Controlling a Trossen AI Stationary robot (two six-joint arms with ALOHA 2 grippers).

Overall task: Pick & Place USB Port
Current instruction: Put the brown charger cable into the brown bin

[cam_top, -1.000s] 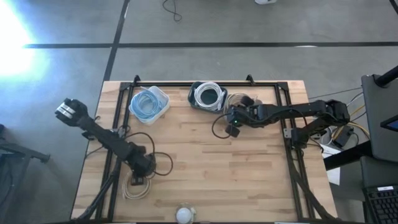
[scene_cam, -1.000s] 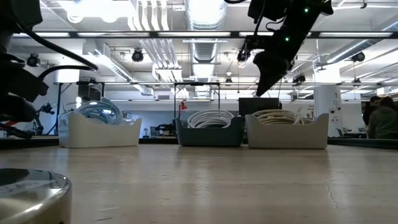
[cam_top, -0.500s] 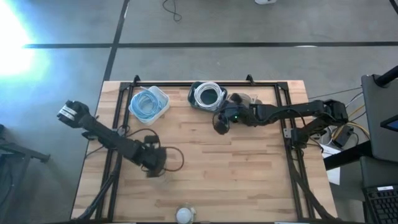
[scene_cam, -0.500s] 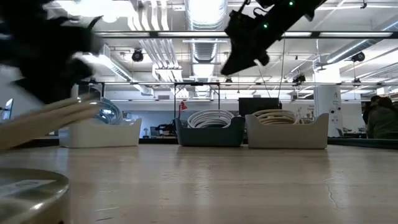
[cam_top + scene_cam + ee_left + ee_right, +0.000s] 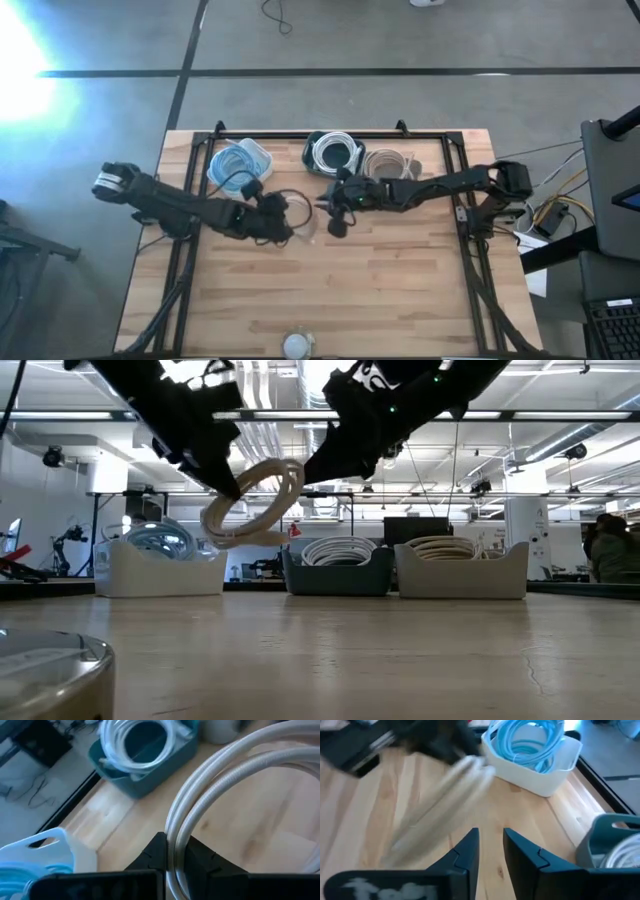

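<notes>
A coiled cream USB cable (image 5: 303, 226) hangs in the air over the middle of the table, with my left gripper (image 5: 278, 224) shut on it. The low view shows the coil (image 5: 256, 502) tilted and well above the tabletop. My right gripper (image 5: 333, 216) hovers just to the right of the coil, its fingers (image 5: 468, 851) open by a narrow gap with nothing between them. In the right wrist view the coil (image 5: 437, 802) is a blur ahead of those fingers. My left gripper pinches several strands of the coil together at one spot on its loop (image 5: 173, 840), between its two fingers. The fingers lie across the strands and slant down from the table's left. The rest of the loop (image 5: 262, 490) reaches out beyond the fingertips, tilted and clear of the table.
Three bins stand along the far edge: a white one with blue cable (image 5: 240, 167), a teal one with white cable (image 5: 333, 155), a white one with beige cable (image 5: 388, 163). A round metal object (image 5: 297, 346) sits at the near edge.
My left gripper has taken hold of the coil where it lay near the table's near left, lifted it clear, and carried it right and toward the far edge, to the table's middle. My right gripper has moved left from the bins toward the coil.
</notes>
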